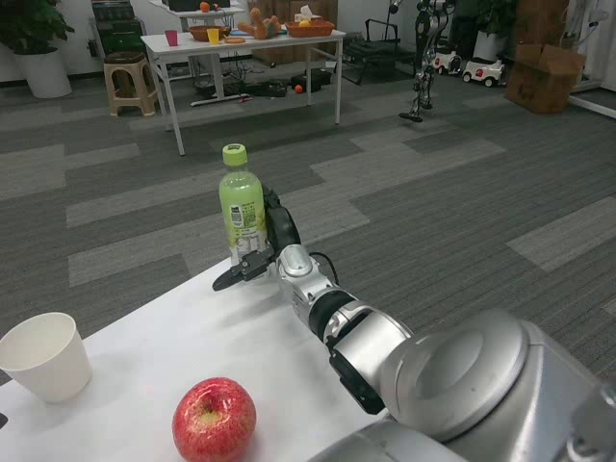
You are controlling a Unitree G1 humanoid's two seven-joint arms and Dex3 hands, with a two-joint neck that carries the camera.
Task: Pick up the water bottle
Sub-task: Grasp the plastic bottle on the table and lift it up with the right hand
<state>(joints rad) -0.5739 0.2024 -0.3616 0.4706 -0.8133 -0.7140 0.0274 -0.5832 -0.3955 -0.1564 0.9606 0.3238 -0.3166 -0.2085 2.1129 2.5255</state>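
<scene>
standing at the table's (pixel 144 356) far edge, 12 o'clock from the apple (pixel 214 420), the bottle (pixel 242 204) looks light, smooth, squeezable; right hand (pixel 262 252) fingers are open around its lower body, not yet a sound hold.

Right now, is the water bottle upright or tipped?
Upright: the water bottle stands vertical, yellow-green cap on top, with the right hand open around its lower part.
</scene>
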